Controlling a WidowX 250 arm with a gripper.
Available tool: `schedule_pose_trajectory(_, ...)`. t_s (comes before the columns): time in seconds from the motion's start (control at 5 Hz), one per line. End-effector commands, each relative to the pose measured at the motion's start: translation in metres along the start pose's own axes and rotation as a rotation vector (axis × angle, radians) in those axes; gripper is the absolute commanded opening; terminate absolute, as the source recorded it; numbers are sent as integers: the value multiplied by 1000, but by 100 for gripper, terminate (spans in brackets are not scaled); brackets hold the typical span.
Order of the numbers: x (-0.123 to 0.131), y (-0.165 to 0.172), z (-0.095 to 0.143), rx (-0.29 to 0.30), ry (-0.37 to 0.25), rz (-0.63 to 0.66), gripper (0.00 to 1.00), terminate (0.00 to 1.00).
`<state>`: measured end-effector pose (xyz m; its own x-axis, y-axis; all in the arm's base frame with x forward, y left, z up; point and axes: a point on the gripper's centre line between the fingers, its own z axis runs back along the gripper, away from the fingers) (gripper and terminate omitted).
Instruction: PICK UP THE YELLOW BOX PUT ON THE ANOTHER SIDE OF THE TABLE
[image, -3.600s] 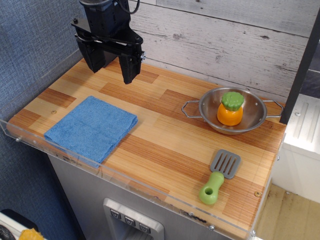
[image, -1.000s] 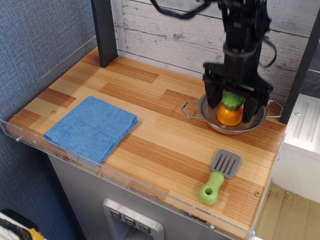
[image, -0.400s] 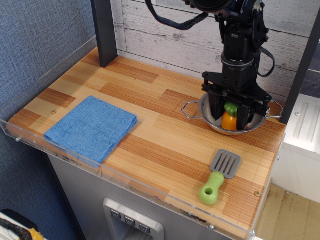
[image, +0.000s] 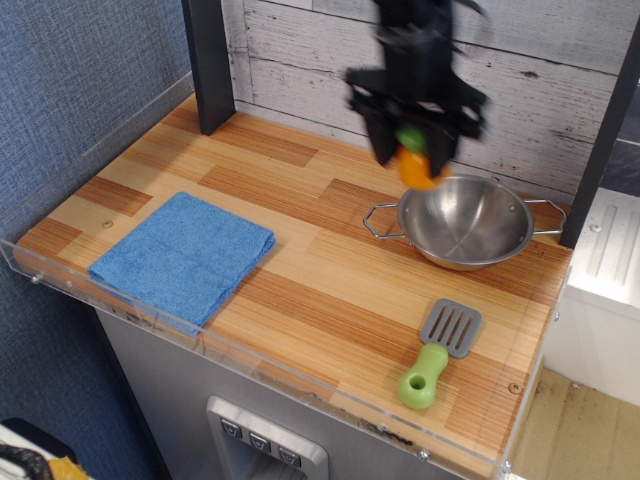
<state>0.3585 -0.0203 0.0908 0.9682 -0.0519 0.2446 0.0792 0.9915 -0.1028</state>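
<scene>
The yellow box (image: 414, 165) is a small orange-yellow toy fruit with a green cap. It hangs in the air between the fingers of my black gripper (image: 412, 158), above the left rim of the steel bowl (image: 467, 225). The gripper is shut on it and blurred by motion. The bowl stands empty at the back right of the striped wood table (image: 310, 290).
A folded blue cloth (image: 183, 256) lies at the front left. A grey spatula with a green handle (image: 437, 352) lies at the front right. A dark post (image: 208, 62) stands at the back left. A clear acrylic rim (image: 250, 365) runs along the table's edges.
My gripper closed on the fruit inside the bowl, lifted it out and has moved up and to the left. The bowl is now empty.
</scene>
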Motion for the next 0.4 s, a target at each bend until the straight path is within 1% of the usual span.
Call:
schedule_pose_trajectory(0.0, -33, 72, 43, 26, -60, 113, 0, 0)
schedule_pose_trajectory(0.2, -67, 87, 52, 81, -42, 102, 0, 0)
